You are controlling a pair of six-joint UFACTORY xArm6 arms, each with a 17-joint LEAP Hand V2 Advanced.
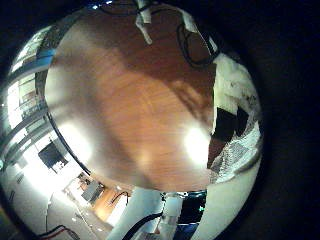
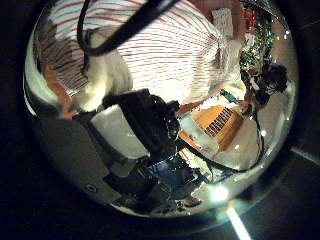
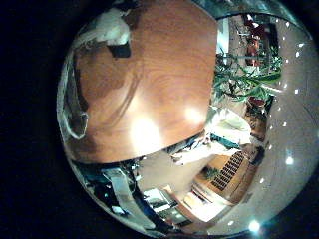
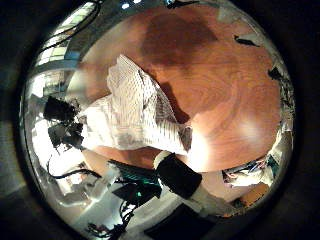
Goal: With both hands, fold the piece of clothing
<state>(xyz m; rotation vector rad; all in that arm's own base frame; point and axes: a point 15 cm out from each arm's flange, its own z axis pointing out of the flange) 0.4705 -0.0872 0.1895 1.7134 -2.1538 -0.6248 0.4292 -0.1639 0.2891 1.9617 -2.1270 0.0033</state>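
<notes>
The striped garment [image 4: 135,110] lay crumpled on the wooden table [image 4: 215,75], its long axis running along the table's near edge. In the left thumb side palm view the garment [image 2: 160,45] filled much of the frame, close to the left hand [image 2: 140,125], whose fingers looked curled at the cloth. Whether the right hand was clenched or relaxed could not be told

So under my hands there's a glossy brown wooden counter [image 4: 215,80], and a crumpled striped white shirt [image 4: 135,110] is lying on it near the rim.
</notes>
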